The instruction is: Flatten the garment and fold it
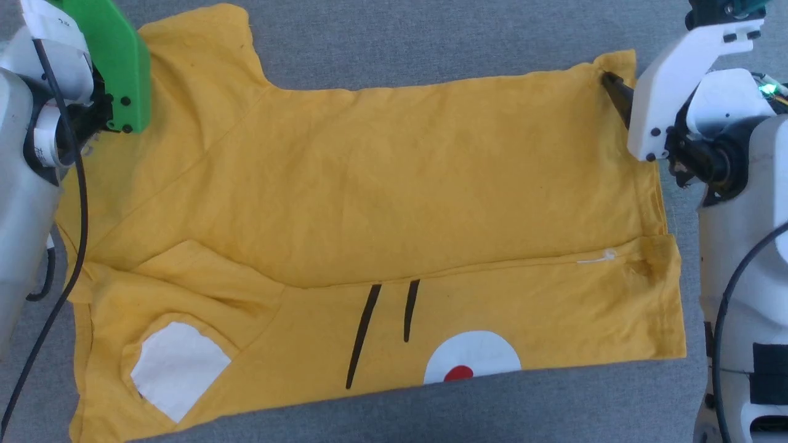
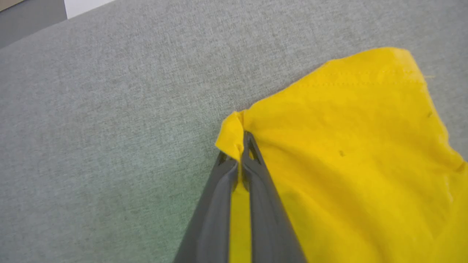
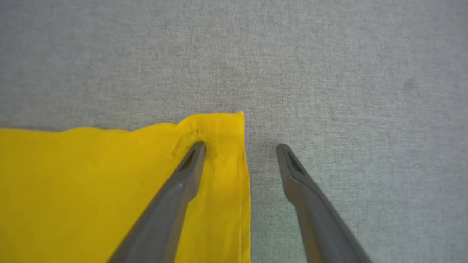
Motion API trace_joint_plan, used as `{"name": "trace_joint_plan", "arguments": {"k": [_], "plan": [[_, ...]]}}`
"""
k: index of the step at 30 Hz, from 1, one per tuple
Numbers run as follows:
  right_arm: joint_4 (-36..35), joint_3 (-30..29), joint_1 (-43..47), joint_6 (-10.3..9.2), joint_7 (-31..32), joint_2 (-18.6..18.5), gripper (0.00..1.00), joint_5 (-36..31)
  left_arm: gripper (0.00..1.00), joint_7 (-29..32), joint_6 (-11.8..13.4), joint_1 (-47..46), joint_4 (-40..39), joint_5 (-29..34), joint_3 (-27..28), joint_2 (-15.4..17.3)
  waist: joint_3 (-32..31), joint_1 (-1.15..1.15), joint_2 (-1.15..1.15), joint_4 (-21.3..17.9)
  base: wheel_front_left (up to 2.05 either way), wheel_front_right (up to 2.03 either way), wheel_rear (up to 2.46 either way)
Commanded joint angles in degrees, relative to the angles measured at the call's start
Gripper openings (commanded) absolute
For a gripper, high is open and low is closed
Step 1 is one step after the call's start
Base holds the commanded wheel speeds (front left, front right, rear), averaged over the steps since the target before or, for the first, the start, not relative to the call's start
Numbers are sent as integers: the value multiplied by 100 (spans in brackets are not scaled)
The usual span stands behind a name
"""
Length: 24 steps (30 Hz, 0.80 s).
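Though seemingly flat, folded yellow garment (image 1: 369,184).

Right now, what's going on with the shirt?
The shirt lies spread on the grey surface. One long flap is folded over the back, and the black lines on the flap end at its edge. The left tool is shut on a bunched bit of the shirt's edge. The right tool is open at a hem corner, with one finger on the cloth and the other over the bare surface beside it.
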Motion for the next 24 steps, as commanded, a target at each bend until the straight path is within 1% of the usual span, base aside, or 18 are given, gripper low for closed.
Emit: {"name": "trace_joint_plan", "arguments": {"k": [1,2,4,5,6,11,14,18,21,24], "plan": [[22,7,-122,-8,101,30,79,-59,0,-5,-41,24,46,-43,-48,-55,24,0,0,15,0,0,0],[25,26,-157,-8,180,34,52,-92,0,-20,-50,15,52,-48,-50,-62,37,0,0,22,0,0,0],[31,75,-209,-8,279,33,30,-160,0,-44,-72,-1,68,-58,-56,-74,60,0,0,39,0,0,0],[33,100,-231,-8,296,27,16,-179,0,-57,-83,-10,78,-61,-58,-79,68,0,0,46,0,0,0],[36,126,-258,-8,289,23,0,-179,0,-80,-97,-21,90,-67,-58,-87,78,0,0,58,0,0,0],[29,183,-283,-8,49,-13,0,-127,0,-393,-160,-44,134,-69,-17,-139,77,0,0,117,0,0,0],[-15,209,-145,-8,-340,-64,0,-40,0,-839,-203,3,140,-78,85,-173,-15,0,0,167,0,0,0],[-217,230,277,-8,-1095,-149,0,170,0,-1617,-285,309,27,-117,242,-196,-263,0,0,255,0,0,0],[-452,240,769,-8,-1717,-226,0,392,0,-2254,-339,749,-169,-194,383,-178,-539,0,0,334,0,0,0],[-704,278,1263,-8,-2258,-320,0,601,0,-2828,-328,1265,-432,-312,561,-159,-803,0,0,389,0,0,0]]}}
